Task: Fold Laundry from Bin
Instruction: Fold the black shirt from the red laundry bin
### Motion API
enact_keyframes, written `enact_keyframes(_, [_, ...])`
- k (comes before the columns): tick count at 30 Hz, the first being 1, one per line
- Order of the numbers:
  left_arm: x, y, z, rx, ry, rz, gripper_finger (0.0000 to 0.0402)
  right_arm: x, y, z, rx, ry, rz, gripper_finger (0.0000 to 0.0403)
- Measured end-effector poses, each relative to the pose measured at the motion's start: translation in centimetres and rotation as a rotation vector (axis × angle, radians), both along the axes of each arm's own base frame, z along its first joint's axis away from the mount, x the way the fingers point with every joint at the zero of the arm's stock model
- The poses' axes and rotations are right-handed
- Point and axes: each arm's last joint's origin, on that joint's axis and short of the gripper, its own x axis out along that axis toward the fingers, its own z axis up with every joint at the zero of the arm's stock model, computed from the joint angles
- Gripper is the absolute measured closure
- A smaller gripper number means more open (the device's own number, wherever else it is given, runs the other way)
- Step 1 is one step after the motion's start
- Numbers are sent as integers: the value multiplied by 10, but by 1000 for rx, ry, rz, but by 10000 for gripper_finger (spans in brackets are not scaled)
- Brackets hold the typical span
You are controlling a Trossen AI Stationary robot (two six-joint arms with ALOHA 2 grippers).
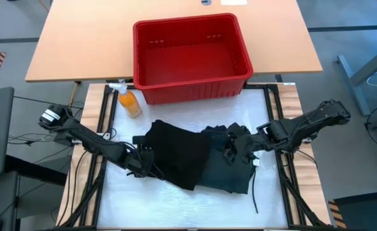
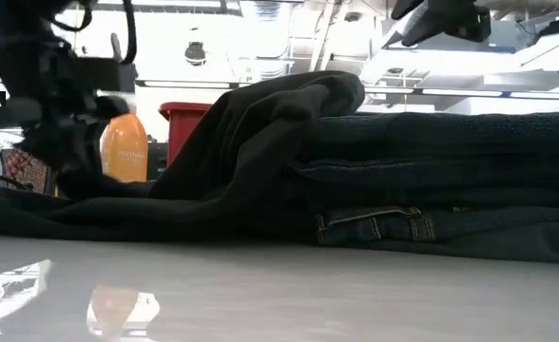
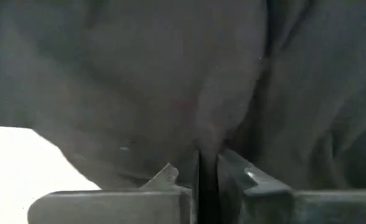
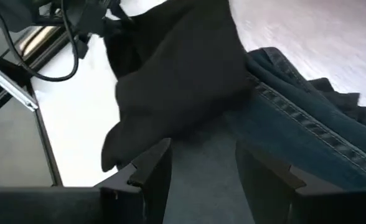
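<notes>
A black garment [image 1: 175, 154] lies bunched on the white table top, its right part draped over folded dark blue jeans [image 1: 230, 167]. In the low view the black garment [image 2: 260, 133] humps over the jeans [image 2: 451, 180]. My left gripper [image 1: 142, 165] is at the garment's left edge, shut on the cloth. My right gripper [image 1: 240, 146] hovers open above the jeans' far right part, high over the pile in the low view [image 2: 432, 24]. The red bin [image 1: 192, 83] stands behind the clothes with nothing showing inside it. My left gripper pinches a raised fold of the black garment [image 3: 208, 134] between its two fingers, at the garment's left edge. The fingers come slanting down from the table's left. The garment lies on the table and on the jeans; one layer or several, I cannot tell.
An orange spray bottle [image 1: 129, 101] stands at the far left of the white surface, beside the bin's left corner. A thin dark cord [image 1: 256, 192] trails from the jeans toward the near edge. Bare white surface [image 1: 175, 205] lies in front of the clothes.
</notes>
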Motion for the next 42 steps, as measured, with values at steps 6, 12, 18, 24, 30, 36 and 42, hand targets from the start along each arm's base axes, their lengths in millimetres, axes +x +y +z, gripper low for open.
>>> enact_keyframes(6, [9,1,35,67,19,29,400,5,13,8,-25,-109,110,200])
enact_keyframes(12, [8,0,98,17,-25,10,401,12,47,17,-64,-266,374,200])
enact_keyframes(18, [-13,7,148,-106,-78,-3,401,42,76,-22,-190,-194,503,200])
enact_keyframes(24, [-29,11,148,-207,-10,65,401,81,78,-50,-287,-88,489,212])
enact_keyframes(30, [-39,4,105,-172,97,152,401,92,69,-50,-246,-38,470,236])
enact_keyframes(36, [-56,3,54,-158,158,310,401,91,55,-55,-223,48,415,249])
enact_keyframes(42, [-55,1,29,-222,90,358,401,98,41,-53,-218,25,371,255])
